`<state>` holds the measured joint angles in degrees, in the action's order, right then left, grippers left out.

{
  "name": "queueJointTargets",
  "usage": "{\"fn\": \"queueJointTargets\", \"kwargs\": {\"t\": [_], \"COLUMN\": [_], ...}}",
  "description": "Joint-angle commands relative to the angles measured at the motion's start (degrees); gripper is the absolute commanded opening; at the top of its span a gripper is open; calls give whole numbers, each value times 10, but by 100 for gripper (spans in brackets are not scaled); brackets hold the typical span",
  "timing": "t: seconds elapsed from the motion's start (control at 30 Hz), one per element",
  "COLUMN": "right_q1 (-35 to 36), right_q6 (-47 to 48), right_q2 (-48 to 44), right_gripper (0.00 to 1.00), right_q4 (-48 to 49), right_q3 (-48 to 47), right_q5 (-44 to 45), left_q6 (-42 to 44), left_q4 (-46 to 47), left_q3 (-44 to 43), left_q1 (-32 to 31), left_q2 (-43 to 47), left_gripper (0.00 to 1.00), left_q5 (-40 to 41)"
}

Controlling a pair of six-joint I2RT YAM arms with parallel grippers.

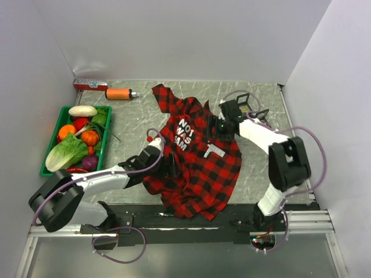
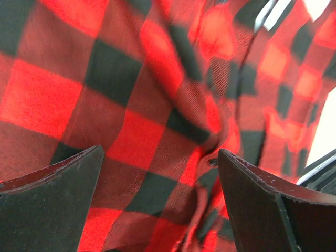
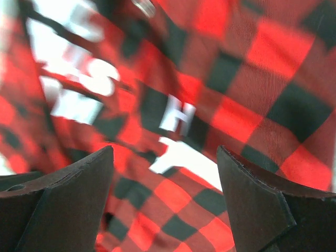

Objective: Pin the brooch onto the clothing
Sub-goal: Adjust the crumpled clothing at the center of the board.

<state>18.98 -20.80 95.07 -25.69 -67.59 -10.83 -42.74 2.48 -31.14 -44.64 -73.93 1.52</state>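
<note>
The clothing (image 1: 197,156), a red-and-black plaid shirt with white lettering (image 1: 185,134) on the chest, lies crumpled on the table's middle. My left gripper (image 1: 170,164) hovers open over the shirt's left edge. In the left wrist view its dark fingers (image 2: 52,205) stand wide apart over folded plaid cloth (image 2: 152,131), with nothing between them. My right gripper (image 1: 216,130) is open above the shirt's upper right part. In the right wrist view its fingers (image 3: 262,205) frame plaid and a white patch (image 3: 184,155). I cannot pick out the brooch in any view.
A green crate (image 1: 51,142) of vegetables stands at the left. An orange bottle (image 1: 119,94) and a red box (image 1: 90,86) lie at the back left. White walls close in the grey table (image 1: 261,110) on three sides.
</note>
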Motion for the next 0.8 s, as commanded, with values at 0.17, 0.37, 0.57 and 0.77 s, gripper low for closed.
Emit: {"fn": "queueJointTargets", "kwargs": {"t": [0.17, 0.37, 0.57, 0.77], "right_q1": [3, 3, 15, 29], "right_q6": [-11, -20, -18, -21], "right_q2": [136, 220, 303, 383], "right_gripper": [85, 84, 84, 84], "right_q4": [-7, -40, -94, -158], "right_q3": [-61, -136, -266, -414], "right_q5": [42, 52, 44, 42], "left_q6": [-84, -143, -200, -234], "left_q4": [138, 159, 151, 90], "left_q3": [125, 148, 143, 123], "left_q1": [-4, -105, -185, -241], "left_q2": [-7, -31, -33, -3], "left_gripper": [96, 96, 96, 96], "left_q5": [-94, -50, -20, 23]}}
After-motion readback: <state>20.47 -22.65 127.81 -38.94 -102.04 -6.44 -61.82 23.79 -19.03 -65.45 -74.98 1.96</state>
